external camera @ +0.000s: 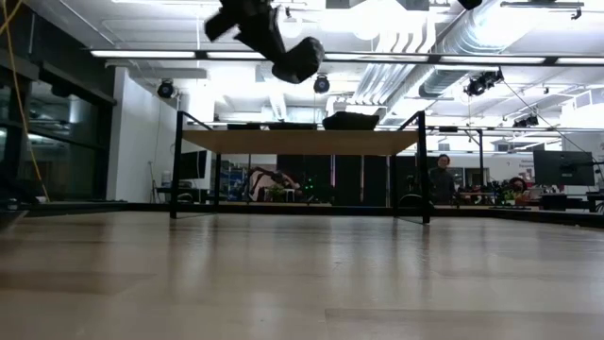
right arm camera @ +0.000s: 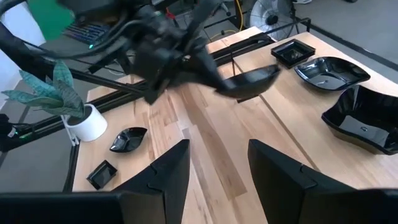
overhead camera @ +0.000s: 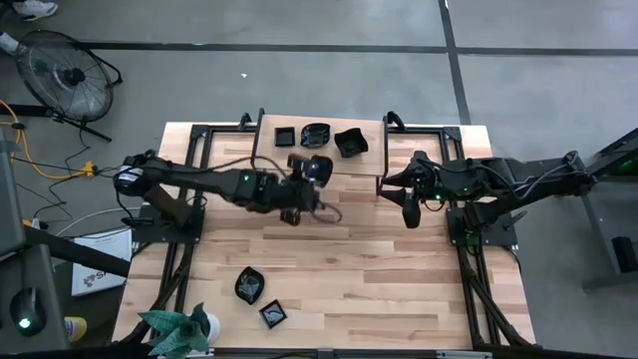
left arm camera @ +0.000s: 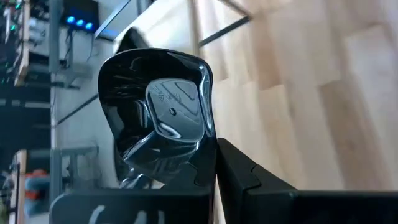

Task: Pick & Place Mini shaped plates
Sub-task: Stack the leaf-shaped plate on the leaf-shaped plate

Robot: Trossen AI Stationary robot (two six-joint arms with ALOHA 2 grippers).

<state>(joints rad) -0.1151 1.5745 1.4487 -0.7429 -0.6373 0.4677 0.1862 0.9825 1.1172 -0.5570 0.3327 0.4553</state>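
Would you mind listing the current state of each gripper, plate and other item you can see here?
left gripper: shut on a glossy black plate, held above the table
right gripper: open, empty, above the table's right side
three plates at the far edge: resting side by side
two plates near the front edge: resting apart
potted plant: upright at the front left corner

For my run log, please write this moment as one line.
left gripper: shut on black dish, above table | right gripper: open, empty | far edge: three dishes | near plant: two dishes
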